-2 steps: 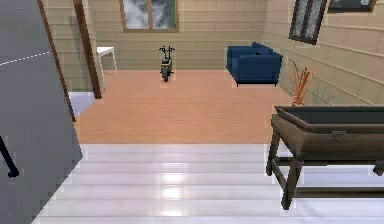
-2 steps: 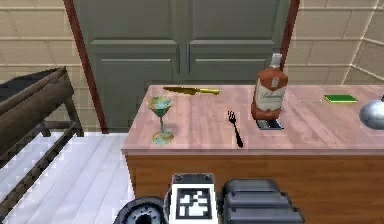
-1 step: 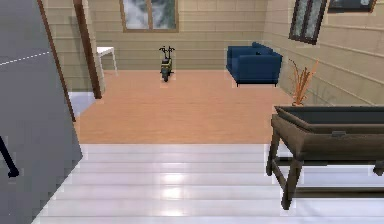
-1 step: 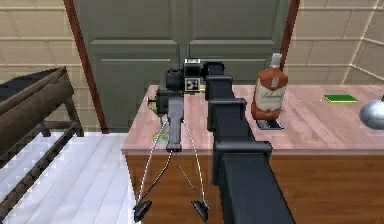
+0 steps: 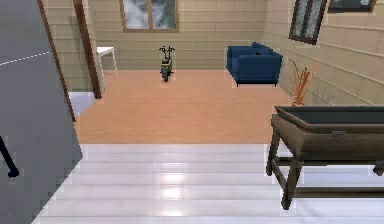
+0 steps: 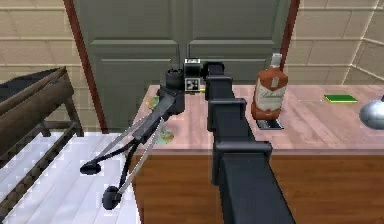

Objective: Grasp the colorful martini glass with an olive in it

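In the arm side view my arm (image 6: 235, 140) reaches as a dark square bar over a table with a pinkish top (image 6: 310, 130). The gripper (image 6: 100, 183) hangs past the table's left end, and its thin fingers (image 6: 130, 150) slope down toward the white floor. Only bare floor lies behind its far end, so it holds nothing. An amber bottle (image 6: 268, 90) with a white cap stands on the tabletop right of the arm. Farther right lie a flat green thing (image 6: 340, 98) and a grey rounded object (image 6: 375, 113) at the picture's edge.
A dark wooden trough table (image 5: 330, 135) stands at the forward view's right, and again at the arm side view's left (image 6: 35, 100). Beyond the orange floor are a blue sofa (image 5: 253, 63), a small bike (image 5: 166, 62) and a white table (image 5: 106, 55). A grey panel (image 5: 30, 110) stands close on the left.
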